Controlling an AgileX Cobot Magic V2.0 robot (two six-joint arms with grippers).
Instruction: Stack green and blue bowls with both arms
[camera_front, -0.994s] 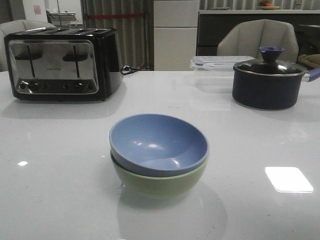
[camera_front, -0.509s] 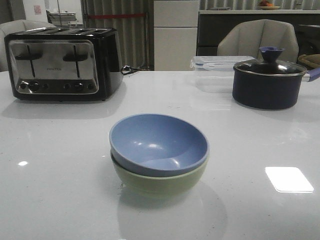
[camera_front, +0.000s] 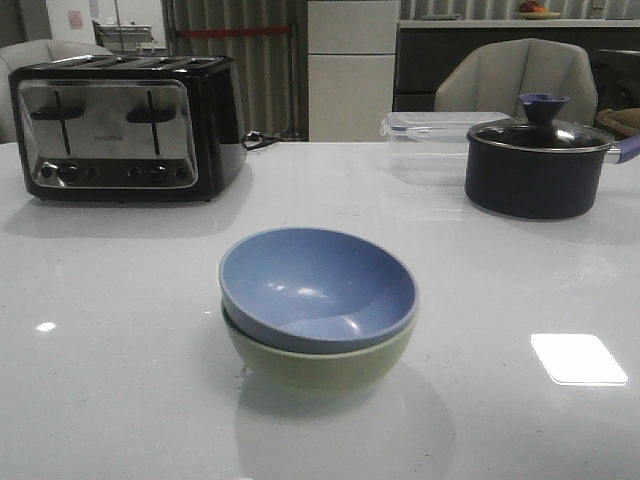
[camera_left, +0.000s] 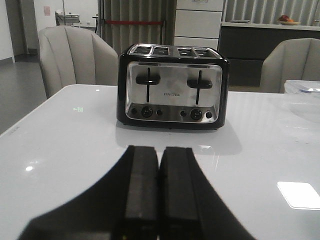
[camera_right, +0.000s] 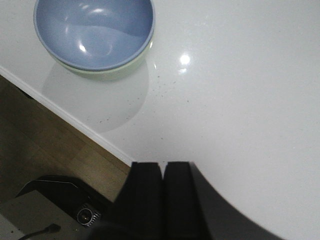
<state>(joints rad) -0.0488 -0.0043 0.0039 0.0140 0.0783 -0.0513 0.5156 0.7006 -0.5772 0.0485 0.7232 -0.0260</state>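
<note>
White counter (camera_front: 120, 330) carries a black-and-chrome toaster (camera_front: 125, 125) at far left and a dark lidded pot (camera_front: 535, 165) at far right; near the front edge, the blue bowl (camera_front: 318, 287) sits nested, slightly tilted, inside the green bowl (camera_front: 320, 365). Left pincer (camera_left: 159, 200) and right pincer (camera_right: 162, 200) are both closed, empty

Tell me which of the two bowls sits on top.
The blue bowl sits on top, nested inside the green bowl, which rests directly on the table.
</note>
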